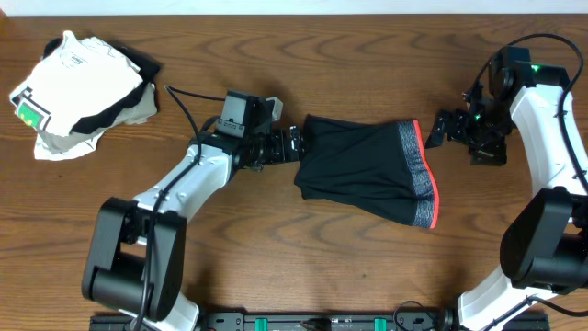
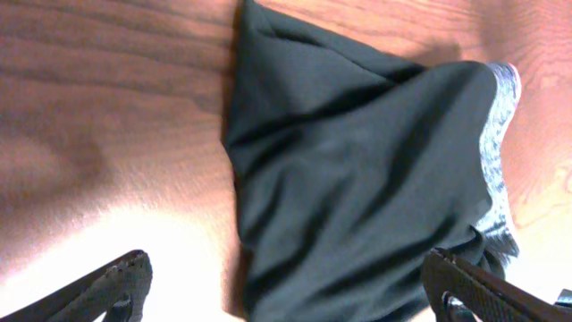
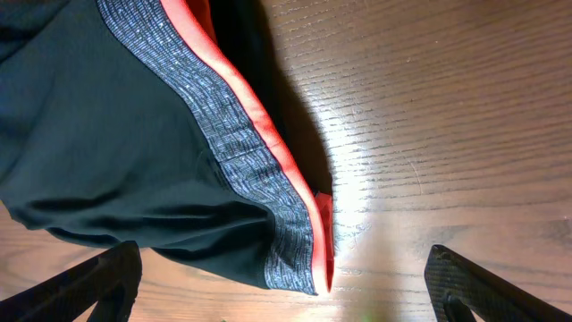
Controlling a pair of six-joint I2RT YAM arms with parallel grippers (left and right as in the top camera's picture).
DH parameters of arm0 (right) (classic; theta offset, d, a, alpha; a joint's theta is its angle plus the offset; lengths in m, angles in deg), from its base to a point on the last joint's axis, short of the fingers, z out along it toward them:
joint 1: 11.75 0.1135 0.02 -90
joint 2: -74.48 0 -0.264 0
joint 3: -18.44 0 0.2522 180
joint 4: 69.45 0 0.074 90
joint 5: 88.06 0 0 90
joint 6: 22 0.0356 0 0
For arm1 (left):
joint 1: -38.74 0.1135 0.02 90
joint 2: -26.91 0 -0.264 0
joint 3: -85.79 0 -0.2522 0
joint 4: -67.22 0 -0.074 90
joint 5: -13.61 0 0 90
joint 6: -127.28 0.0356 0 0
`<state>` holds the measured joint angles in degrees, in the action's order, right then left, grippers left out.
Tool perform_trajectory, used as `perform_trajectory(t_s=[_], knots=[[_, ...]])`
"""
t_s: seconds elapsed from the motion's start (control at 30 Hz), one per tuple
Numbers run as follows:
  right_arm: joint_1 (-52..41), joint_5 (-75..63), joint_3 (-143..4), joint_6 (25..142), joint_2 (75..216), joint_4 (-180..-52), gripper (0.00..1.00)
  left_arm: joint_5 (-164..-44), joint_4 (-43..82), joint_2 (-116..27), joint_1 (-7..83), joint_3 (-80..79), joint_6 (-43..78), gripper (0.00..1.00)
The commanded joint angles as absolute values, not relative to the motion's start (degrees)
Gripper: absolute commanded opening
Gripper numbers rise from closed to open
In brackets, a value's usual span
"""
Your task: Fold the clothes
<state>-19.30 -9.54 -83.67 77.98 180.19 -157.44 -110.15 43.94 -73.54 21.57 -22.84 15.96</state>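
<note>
The clothes (image 1: 363,165) are black shorts lying flat in the middle of the table, with a grey waistband (image 1: 421,175) edged in red-orange on the right side. My left gripper (image 1: 292,144) sits at the garment's left edge, open; in the left wrist view the black fabric (image 2: 357,179) spreads ahead of and between the wide-apart fingers of the left gripper (image 2: 286,268). Just right of the waistband's upper corner, my right gripper (image 1: 439,129) is also open. The right wrist view shows the waistband (image 3: 223,134) end lying loose on the wood between the fingers of the right gripper (image 3: 284,259).
A pile at the far left holds a white garment with a green tag (image 1: 78,87) on top of a beige cloth (image 1: 138,110) and something black. Both arm bases stand at the front edge of the wooden table (image 1: 303,267).
</note>
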Motion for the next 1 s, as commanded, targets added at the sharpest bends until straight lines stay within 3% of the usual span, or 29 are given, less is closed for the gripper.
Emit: perform_trajectory(t_s=[0.0,0.47,0.97], knots=[[-19.6,-9.0,-84.1,77.6,180.2,-157.2,0.99,-113.6,45.4,-77.3,22.2,-23.1,17.1,0.98],[-19.5,-9.0,-84.1,77.6,180.2,-156.9,0.99,-120.0,53.6,-88.0,21.8,-23.1,12.7,0.98],[-19.6,-9.0,-84.1,77.6,180.2,-156.7,0.99,-120.5,56.7,-93.1,11.6,-23.1,5.2,0.98]])
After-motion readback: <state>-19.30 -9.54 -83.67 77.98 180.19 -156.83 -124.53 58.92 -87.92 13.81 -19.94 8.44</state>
